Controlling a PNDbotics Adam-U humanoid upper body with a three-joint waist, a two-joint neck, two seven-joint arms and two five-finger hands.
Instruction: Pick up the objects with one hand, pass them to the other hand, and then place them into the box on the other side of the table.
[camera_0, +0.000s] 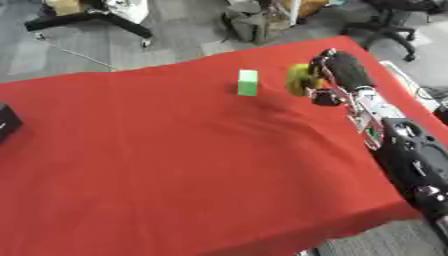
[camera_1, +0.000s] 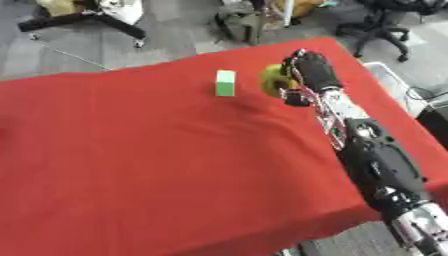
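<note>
Right hand (camera_1: 311, 70) reaches to the far right of the red table (camera_0: 175, 165), fingers curled around a yellow object (camera_1: 274, 79). A green block (camera_0: 248, 82) stands upright just left of it, apart. A black box (camera_0: 7, 122) sits at the left edge.

One green block (camera_1: 225, 82); one yellow object (camera_1: 273, 79).

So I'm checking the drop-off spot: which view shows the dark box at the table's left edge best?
The left eye view: the box shows as a dark corner at the left edge of the red table. In the right eye view it falls outside the picture.
</note>
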